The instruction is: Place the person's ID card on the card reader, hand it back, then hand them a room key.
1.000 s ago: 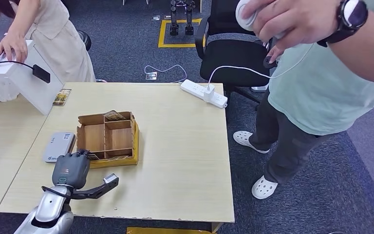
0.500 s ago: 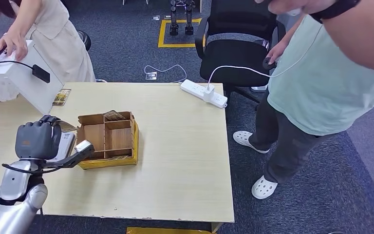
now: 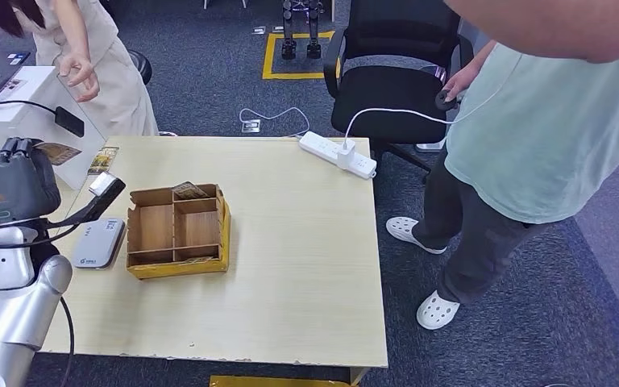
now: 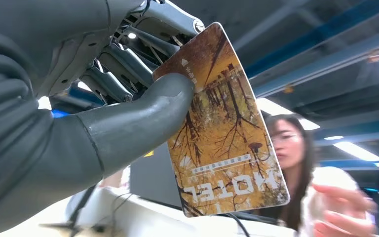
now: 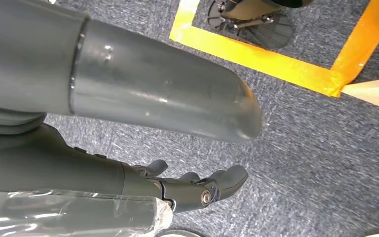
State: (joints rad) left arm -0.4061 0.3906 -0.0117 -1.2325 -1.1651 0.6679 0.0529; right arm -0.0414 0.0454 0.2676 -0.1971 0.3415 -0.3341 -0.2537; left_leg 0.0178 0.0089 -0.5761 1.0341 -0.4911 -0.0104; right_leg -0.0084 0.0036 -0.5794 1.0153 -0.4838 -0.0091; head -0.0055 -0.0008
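My left hand (image 3: pixel 14 185) is raised above the table's left side, and a yellow hotel room key card (image 3: pixel 56 153) is pinched between its thumb and fingers. The left wrist view shows this key card (image 4: pixel 222 123) close up, autumn trees and the word MOTEL printed on it, held by my left hand (image 4: pixel 103 98). Beyond it a person's hand (image 4: pixel 340 207) reaches in. That person (image 3: pixel 81 76) stands at the far left corner. The grey card reader (image 3: pixel 97 242) lies flat, left of the cardboard box (image 3: pixel 179 232). My right hand (image 5: pixel 197 190) hangs over the carpet, holding nothing.
Another card (image 3: pixel 102 160) lies near the table's far left edge, beside a white stand (image 3: pixel 44 133). A white power strip (image 3: pixel 337 154) sits at the far edge. A second person (image 3: pixel 532 137) stands right of the table by a black chair (image 3: pixel 395 89).
My left hand has risen from beside the box and swung left and away, toward the person, carrying the key card. The person's hand lifted off the white stand.
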